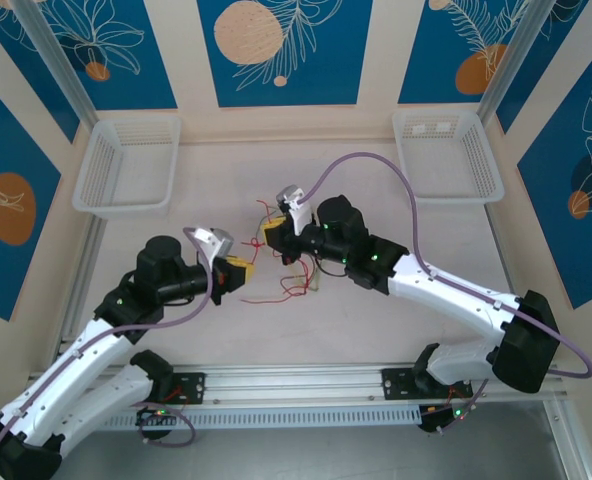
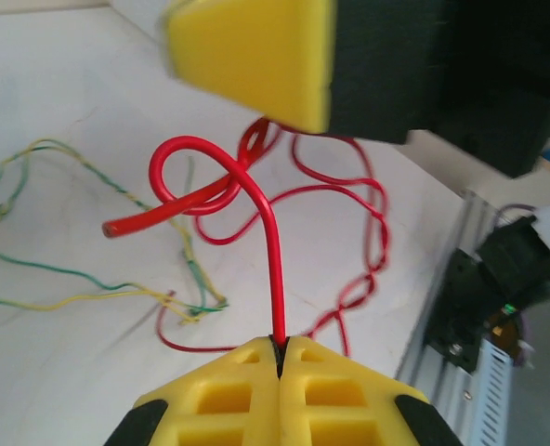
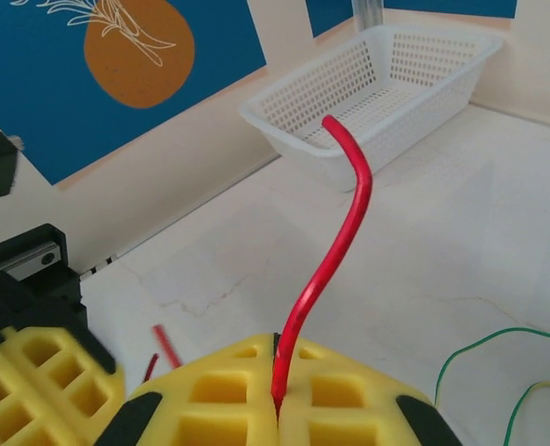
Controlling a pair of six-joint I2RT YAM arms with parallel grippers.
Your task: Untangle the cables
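Observation:
The red cable (image 1: 294, 288) lies in loose loops on the white table between the two arms. My left gripper (image 1: 238, 272) is shut on one stretch of it; in the left wrist view the red cable (image 2: 277, 279) rises from the closed yellow fingertips (image 2: 247, 367) into a knot-like loop. My right gripper (image 1: 274, 235) is shut near an end of the red cable (image 3: 349, 214), which sticks up from its closed jaws. Green and pale yellow cables (image 2: 71, 274) lie twisted together on the table beside the red loops, and a green strand (image 3: 470, 348) shows at the right.
Two white mesh baskets stand at the back, one on the left (image 1: 126, 165) and one on the right (image 1: 446, 155); the left one (image 3: 386, 84) is well ahead of the right gripper. The two grippers are close together. An aluminium rail (image 1: 296, 385) runs along the near edge.

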